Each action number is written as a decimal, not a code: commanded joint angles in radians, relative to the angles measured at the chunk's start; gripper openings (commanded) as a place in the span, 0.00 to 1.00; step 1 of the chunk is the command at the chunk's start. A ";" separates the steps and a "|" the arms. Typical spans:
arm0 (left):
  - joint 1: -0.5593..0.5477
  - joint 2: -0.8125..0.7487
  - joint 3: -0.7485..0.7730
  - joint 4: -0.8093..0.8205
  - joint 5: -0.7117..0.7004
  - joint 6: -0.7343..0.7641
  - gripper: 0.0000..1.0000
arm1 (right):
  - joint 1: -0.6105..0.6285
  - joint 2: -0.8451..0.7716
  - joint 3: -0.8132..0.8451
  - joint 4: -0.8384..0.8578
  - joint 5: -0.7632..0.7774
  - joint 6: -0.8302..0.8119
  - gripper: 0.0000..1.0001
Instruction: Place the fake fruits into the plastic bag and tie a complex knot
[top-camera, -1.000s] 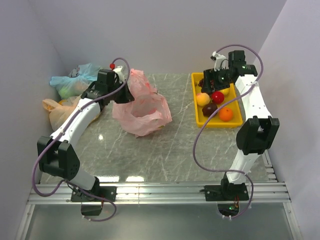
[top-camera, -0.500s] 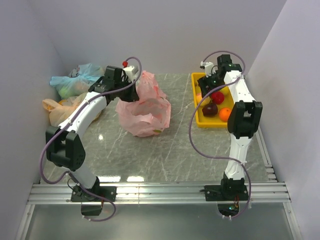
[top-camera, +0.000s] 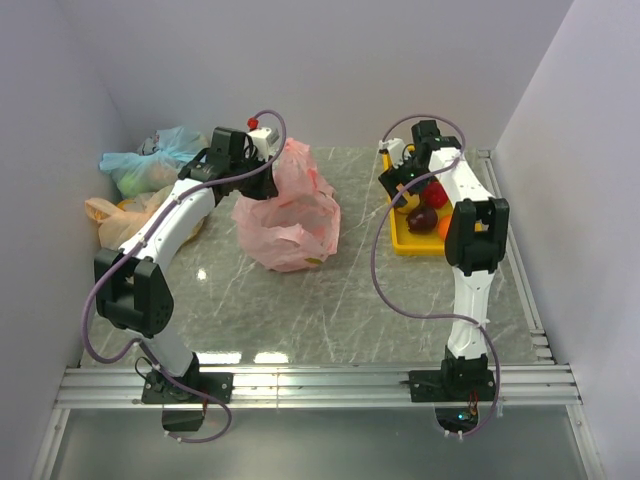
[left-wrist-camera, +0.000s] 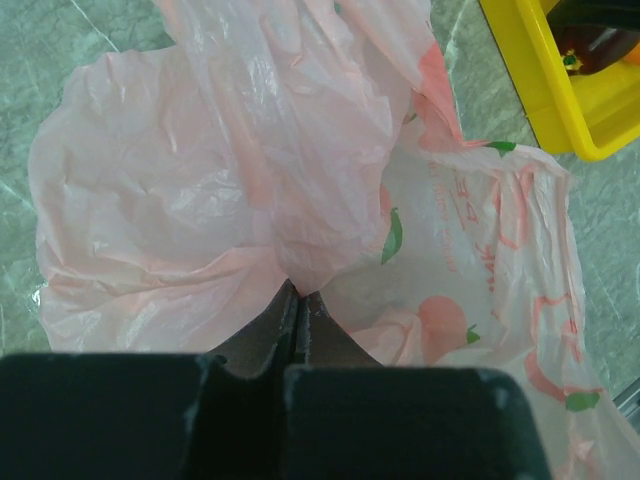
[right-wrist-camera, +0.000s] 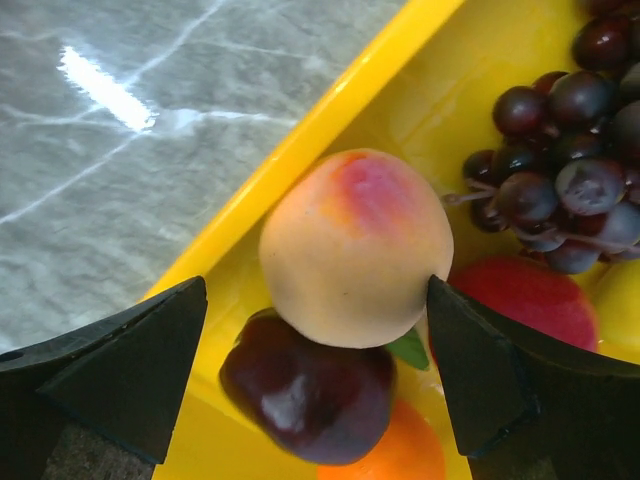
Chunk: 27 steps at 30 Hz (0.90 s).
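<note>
The salmon-pink plastic bag (top-camera: 288, 222) sits open on the table left of centre. My left gripper (top-camera: 262, 180) is shut on its back edge and holds that edge up; in the left wrist view the closed jaws (left-wrist-camera: 298, 297) pinch a fold of the bag (left-wrist-camera: 250, 170). My right gripper (top-camera: 405, 186) is open over the yellow tray (top-camera: 399, 244). In the right wrist view it (right-wrist-camera: 316, 290) straddles a pale peach (right-wrist-camera: 350, 245), which lies beside a dark plum (right-wrist-camera: 305, 400). A grape bunch (right-wrist-camera: 560, 170), a red fruit (right-wrist-camera: 525, 300) and an orange one (right-wrist-camera: 400, 460) lie beside it.
A blue-green tied bag (top-camera: 150, 165) and a pale peach-orange tied bag (top-camera: 120, 215) lie against the left wall. The tray's near wall (right-wrist-camera: 330, 110) borders marble table. Walls close in at the back and on both sides.
My right arm has come down toward the tray, and its open gripper now sits over the peach. My left gripper has barely moved, still holding the bag's edge.
</note>
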 joint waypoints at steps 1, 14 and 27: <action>-0.005 -0.010 0.023 0.026 -0.011 -0.021 0.00 | -0.005 0.013 -0.028 0.072 0.037 -0.040 0.98; -0.006 -0.007 0.012 0.048 -0.009 -0.064 0.00 | -0.014 -0.004 -0.028 0.147 0.055 -0.022 0.60; -0.003 -0.001 0.010 0.054 0.001 -0.171 0.00 | 0.096 -0.344 0.018 0.157 -0.426 0.291 0.29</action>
